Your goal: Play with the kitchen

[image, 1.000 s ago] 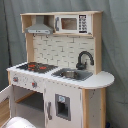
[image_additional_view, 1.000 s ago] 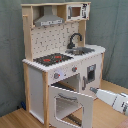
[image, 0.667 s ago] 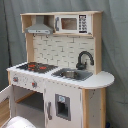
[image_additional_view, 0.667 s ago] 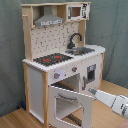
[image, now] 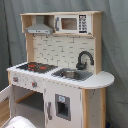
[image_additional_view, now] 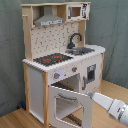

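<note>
We see the kitchen (image: 60, 70) (image_additional_view: 62, 60) standing on the wooden floor (image_additional_view: 15, 118) against a grey curtain (image: 114, 45), oven door (image_additional_view: 70, 104) swung open beside the arm (image_additional_view: 110, 104); we cannot tell the tool's state.

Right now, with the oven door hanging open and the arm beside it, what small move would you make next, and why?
Probably push the oven door a little toward closing. In the second exterior view the arm's tip sits at the door's upper free edge, and the door stands swung well out from the kitchen, so a short nudge should move it.
</note>
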Controlling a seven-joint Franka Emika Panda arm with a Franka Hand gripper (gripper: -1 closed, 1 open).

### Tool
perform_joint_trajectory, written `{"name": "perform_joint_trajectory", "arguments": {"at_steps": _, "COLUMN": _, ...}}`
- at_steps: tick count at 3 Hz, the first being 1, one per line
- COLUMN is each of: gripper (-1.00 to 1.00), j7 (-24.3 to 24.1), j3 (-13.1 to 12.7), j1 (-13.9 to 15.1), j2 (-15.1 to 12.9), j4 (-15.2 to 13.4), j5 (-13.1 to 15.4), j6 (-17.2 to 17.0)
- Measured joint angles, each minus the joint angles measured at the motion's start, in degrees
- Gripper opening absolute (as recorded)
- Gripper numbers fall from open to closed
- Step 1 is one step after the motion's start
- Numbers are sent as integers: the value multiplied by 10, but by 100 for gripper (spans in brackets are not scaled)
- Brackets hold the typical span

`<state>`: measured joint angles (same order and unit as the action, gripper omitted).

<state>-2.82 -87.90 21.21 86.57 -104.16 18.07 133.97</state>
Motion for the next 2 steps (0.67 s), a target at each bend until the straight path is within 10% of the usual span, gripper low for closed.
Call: {"name": "perform_joint_trajectory", "arguments": {"at_steps": 2, "gripper": 100, "j7": -148, "j3": -40, "j1": 19, "j2": 0, "j4": 1, "j5": 22, "j6": 0}}
